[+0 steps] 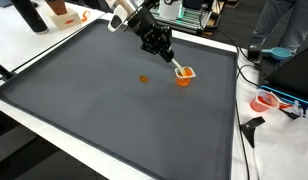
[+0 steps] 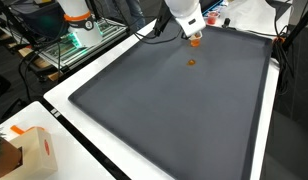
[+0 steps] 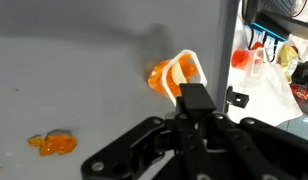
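Note:
A small orange cup [image 3: 166, 74] with a white rim stands on the dark grey mat [image 3: 74, 80], near its far edge in an exterior view [image 1: 184, 76]. My gripper [image 3: 194, 97] comes down at a slant above the cup. Its black fingers are pressed together, and the handle of a pale spoon runs in between them, so it looks pinched. In both exterior views the gripper [image 1: 170, 62] [image 2: 193, 33] sits up and to the left of the cup [image 2: 195, 41]. A small orange scrap [image 3: 54, 144] lies loose on the mat to the cup's side [image 1: 145, 79] [image 2: 191, 62].
The mat lies on a white table [image 1: 54, 130]. Red and white clutter [image 1: 266, 101] sits beyond the mat's edge. A cardboard box [image 2: 29, 150] stands at a table corner. Racks, cables and a person's legs [image 1: 279, 25] stand around the table.

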`<state>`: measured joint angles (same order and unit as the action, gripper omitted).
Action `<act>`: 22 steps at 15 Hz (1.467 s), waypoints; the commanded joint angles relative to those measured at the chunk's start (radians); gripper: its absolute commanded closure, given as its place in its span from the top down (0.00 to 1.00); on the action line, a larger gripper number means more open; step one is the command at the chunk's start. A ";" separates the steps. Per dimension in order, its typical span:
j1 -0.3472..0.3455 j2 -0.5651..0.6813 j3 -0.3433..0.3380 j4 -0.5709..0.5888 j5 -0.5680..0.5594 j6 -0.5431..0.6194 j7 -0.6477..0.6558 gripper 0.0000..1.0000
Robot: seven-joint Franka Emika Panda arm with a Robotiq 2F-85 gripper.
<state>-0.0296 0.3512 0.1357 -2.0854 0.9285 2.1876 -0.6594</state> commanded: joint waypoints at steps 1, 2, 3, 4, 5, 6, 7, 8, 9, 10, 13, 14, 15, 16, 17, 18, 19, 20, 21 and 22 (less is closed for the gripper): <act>-0.005 0.027 -0.010 0.024 0.034 -0.051 0.009 0.03; -0.006 0.031 -0.011 0.029 0.038 -0.059 0.006 0.03; -0.007 0.035 -0.011 0.032 0.046 -0.062 -0.003 0.03; -0.007 0.038 -0.012 0.034 0.052 -0.066 -0.007 0.03; -0.009 0.040 -0.013 0.036 0.060 -0.067 -0.012 0.03; -0.010 0.041 -0.013 0.036 0.070 -0.066 -0.018 0.03; -0.011 0.041 -0.013 0.037 0.077 -0.065 -0.025 0.03; -0.009 0.042 -0.015 0.037 0.081 -0.061 -0.028 0.03; -0.007 0.044 -0.017 0.037 0.082 -0.055 -0.030 0.03; -0.004 0.046 -0.019 0.038 0.081 -0.047 -0.030 0.03; -0.009 0.056 -0.015 0.044 0.101 -0.058 -0.053 0.03; -0.009 0.058 -0.015 0.044 0.108 -0.058 -0.059 0.03; -0.012 0.062 -0.014 0.045 0.122 -0.062 -0.075 0.03; -0.012 0.065 -0.014 0.046 0.132 -0.064 -0.084 0.03; -0.013 0.070 -0.014 0.045 0.146 -0.063 -0.100 0.03; -0.014 0.074 -0.015 0.045 0.159 -0.066 -0.113 0.03; -0.015 0.079 -0.017 0.045 0.171 -0.067 -0.128 0.03; -0.017 0.084 -0.019 0.044 0.181 -0.070 -0.139 0.03; -0.018 0.089 -0.020 0.043 0.196 -0.072 -0.151 0.03; -0.020 0.093 -0.021 0.043 0.208 -0.078 -0.164 0.03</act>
<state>-0.0383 0.4236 0.1220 -2.0476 1.0830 2.1451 -0.7695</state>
